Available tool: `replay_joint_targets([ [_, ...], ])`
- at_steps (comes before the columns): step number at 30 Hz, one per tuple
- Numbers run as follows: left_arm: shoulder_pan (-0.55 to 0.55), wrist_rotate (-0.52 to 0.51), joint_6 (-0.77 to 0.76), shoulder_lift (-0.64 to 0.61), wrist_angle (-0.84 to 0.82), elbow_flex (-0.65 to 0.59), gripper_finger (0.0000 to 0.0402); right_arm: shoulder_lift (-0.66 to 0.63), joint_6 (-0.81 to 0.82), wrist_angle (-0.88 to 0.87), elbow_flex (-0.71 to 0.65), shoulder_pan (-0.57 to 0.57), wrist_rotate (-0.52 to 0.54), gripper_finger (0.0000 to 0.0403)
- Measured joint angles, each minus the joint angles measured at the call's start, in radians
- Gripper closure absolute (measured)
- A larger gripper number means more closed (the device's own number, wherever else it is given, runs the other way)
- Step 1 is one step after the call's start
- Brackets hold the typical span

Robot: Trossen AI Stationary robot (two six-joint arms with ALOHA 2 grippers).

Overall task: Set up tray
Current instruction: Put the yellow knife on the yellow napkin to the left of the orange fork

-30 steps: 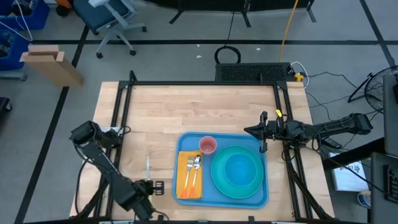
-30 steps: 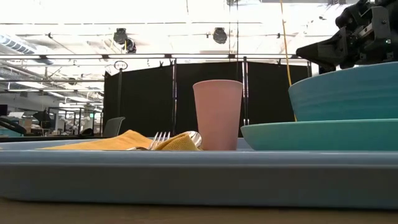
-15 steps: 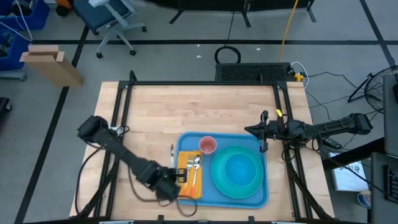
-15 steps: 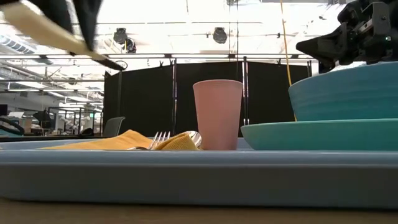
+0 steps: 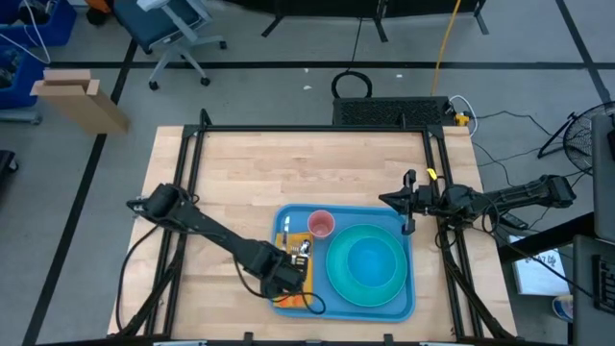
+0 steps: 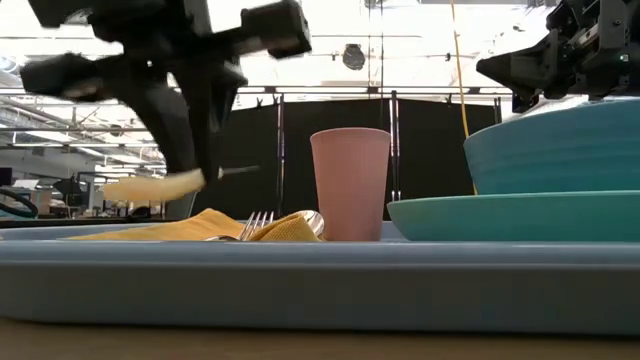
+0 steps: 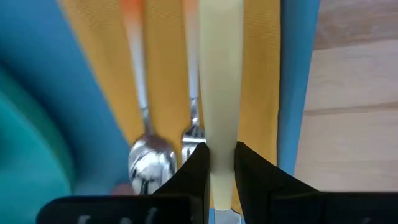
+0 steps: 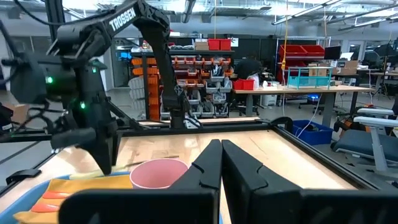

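Observation:
The light-blue tray (image 5: 408,306) lies at the near right of the table. On it are an orange napkin (image 7: 165,74) with a fork (image 7: 191,124) and a spoon (image 7: 148,155), a pink cup (image 5: 320,225), and a turquoise bowl on a turquoise plate (image 5: 365,266). My left gripper (image 5: 288,272) hangs over the napkin, shut on a knife (image 6: 160,185) with a cream handle. My right gripper (image 5: 382,202) waits shut above the tray's far right corner, pointing level toward the table's left. My left gripper pinches the knife's cream handle (image 7: 219,134) between its two fingers, near the end where the blade (image 6: 240,172) begins. The fingers come from above, pointing steeply down, and lie across the knife. The knife hangs roughly level, clear of the napkin, alongside the fork.
Bare wooden table top (image 5: 307,168) stretches to the far side and left of the tray. A black metal frame (image 5: 192,163) runs along the table's edges. The pink cup stands just beyond the napkin's far end.
My left gripper has swung from the table's near left toward the right edge, carrying the knife, and now hangs over the napkin on the tray. Its wrist has barely turned, keeping the knife pointing the same way. The knife stays lifted clear and the fingers stay shut on it.

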Motion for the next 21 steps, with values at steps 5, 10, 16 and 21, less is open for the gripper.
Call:
replay_joint_targets([
  [5,0.0,0.019,0.018,0.021,0.001,0.0,0.035,0.0,0.0,0.0,0.0,0.0,0.0,0.0403],
  [10,0.0,0.09,-0.039,0.021,0.057,0.0,0.035,0.0,0.0,0.0,0.0,0.0,0.0,0.0403],
  [16,-0.008,0.121,-0.137,0.021,0.082,0.0,0.035,0.0,0.0,0.0,0.0,0.0,0.0,0.0403],
  [21,-0.012,0.146,-0.172,0.02,0.114,-0.017,0.035,0.0,0.0,0.0,0.0,0.0,0.0,0.0403],
])
